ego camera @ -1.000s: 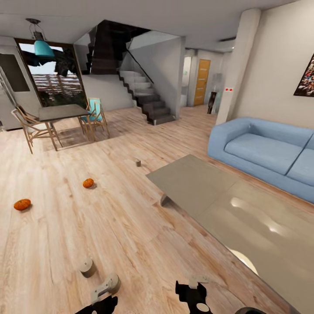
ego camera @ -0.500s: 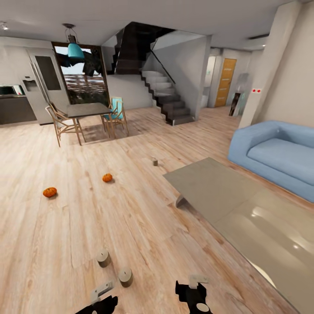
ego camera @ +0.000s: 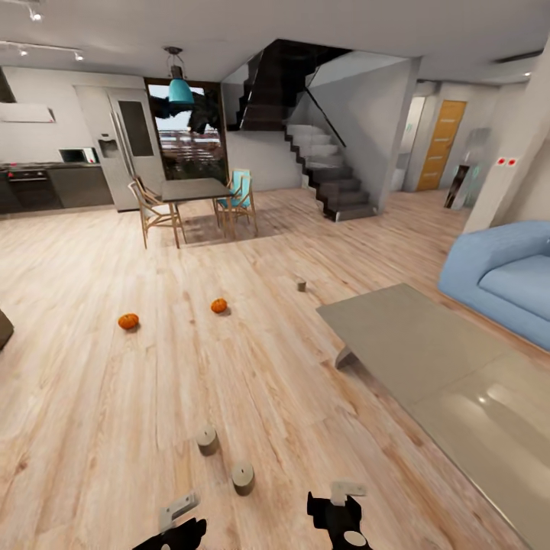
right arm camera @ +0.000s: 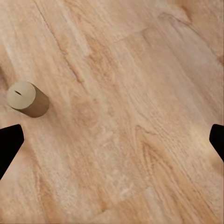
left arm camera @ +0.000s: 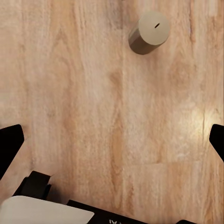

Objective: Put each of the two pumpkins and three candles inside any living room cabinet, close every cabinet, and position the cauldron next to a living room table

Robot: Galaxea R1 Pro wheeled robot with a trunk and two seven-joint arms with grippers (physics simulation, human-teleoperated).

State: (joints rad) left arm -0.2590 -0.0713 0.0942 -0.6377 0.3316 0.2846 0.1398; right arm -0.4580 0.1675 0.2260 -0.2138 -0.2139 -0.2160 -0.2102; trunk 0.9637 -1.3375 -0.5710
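Observation:
Two orange pumpkins lie on the wood floor, one (ego camera: pixel 128 321) to the left and one (ego camera: pixel 219 305) nearer the middle. Two beige candles (ego camera: pixel 207 438) (ego camera: pixel 243 475) stand upright close in front of me, and a third small candle (ego camera: pixel 302 285) stands farther off by the low table's corner. My left gripper (ego camera: pixel 179 525) and right gripper (ego camera: pixel 340 510) hang at the bottom of the head view. Seen from the wrist, the left gripper (left arm camera: pixel 112 140) is open over bare floor with a candle (left arm camera: pixel 149 31) ahead. The right gripper (right arm camera: pixel 112 140) is open too, a candle (right arm camera: pixel 28 99) off to one side. The cabinet is partly in view at the left edge.
A low grey table (ego camera: pixel 412 344) stretches along the right, with a blue sofa (ego camera: pixel 504 279) behind it. A dining table with chairs (ego camera: pixel 195 191) stands at the back, stairs (ego camera: pixel 336 183) beyond it, kitchen units (ego camera: pixel 46 187) far left. A dark object (ego camera: pixel 3 330) is cut by the left edge.
The camera has swung left, so the whole picture slid right: the kitchen came into view and the sofa moved toward the edge. Both near candles now show. The grippers keep their places.

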